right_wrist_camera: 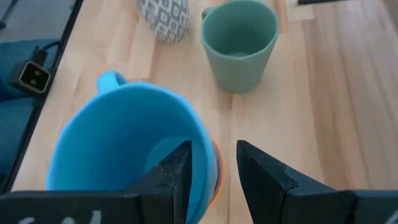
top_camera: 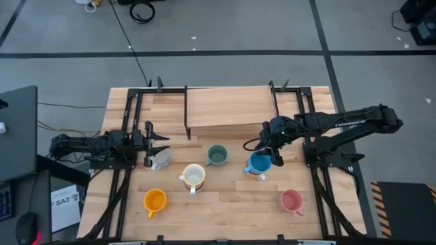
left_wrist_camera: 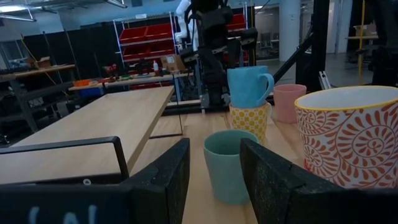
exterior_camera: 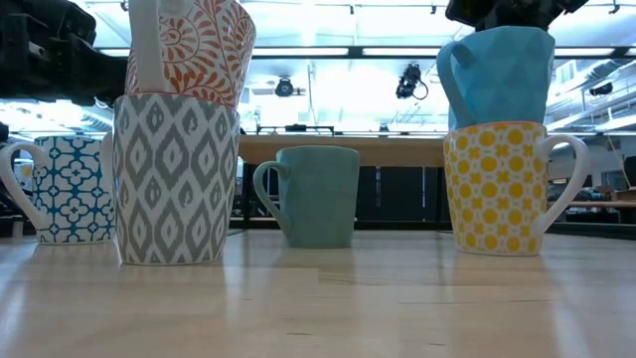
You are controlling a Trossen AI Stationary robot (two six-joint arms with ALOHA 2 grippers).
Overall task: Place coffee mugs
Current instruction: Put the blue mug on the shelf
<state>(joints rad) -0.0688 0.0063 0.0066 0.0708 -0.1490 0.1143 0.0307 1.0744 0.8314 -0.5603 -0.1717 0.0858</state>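
At the front edge of the table (top_camera: 225, 211), an orange mug (top_camera: 155, 200) stands to the left and a pink mug (top_camera: 291, 200) to the right, well apart from each other. Off the table's left front corner lies a sheet of paper (top_camera: 66, 202) printed with what reads as "SA2". A strip of yellow-and-black hazard tape (top_camera: 381, 204) shows on the floor to the right.

In the middle row, a grey-patterned mug (exterior_camera: 174, 179) carries an orange-swirl mug (exterior_camera: 199, 50), which sits tilted in its mouth. The left gripper (left_wrist_camera: 214, 146) is just beside this stack. Its fingers are apart with nothing between them, and the swirl mug stands outside one finger. I cannot tell whether that finger touches the mug. A blue-and-white patterned mug (exterior_camera: 70, 189) stands beside the grey one.

A green mug (top_camera: 216, 155) stands alone and upright between the two stacks.

To its right, a yellow-dotted mug (exterior_camera: 497, 184) holds a bright blue mug (right_wrist_camera: 124, 149) in its mouth. The right gripper (right_wrist_camera: 214, 152) is over the blue mug with one finger inside the rim and the other outside. Bare wood shows between the mug's wall and the outer finger, so the fingers are spread, not clamped. White lettering on the right arm (top_camera: 351, 122) appears to read "TROSSEN".

Behind the mugs, a raised wooden board (top_camera: 228, 109) spans the back of the table between the black frame posts. To the left is a dark desk (top_camera: 17, 129). On the grey floor beyond the table lies a coiled cable (top_camera: 142, 10). The left wrist view shows a rack of red bins (left_wrist_camera: 146, 34) far across the room.
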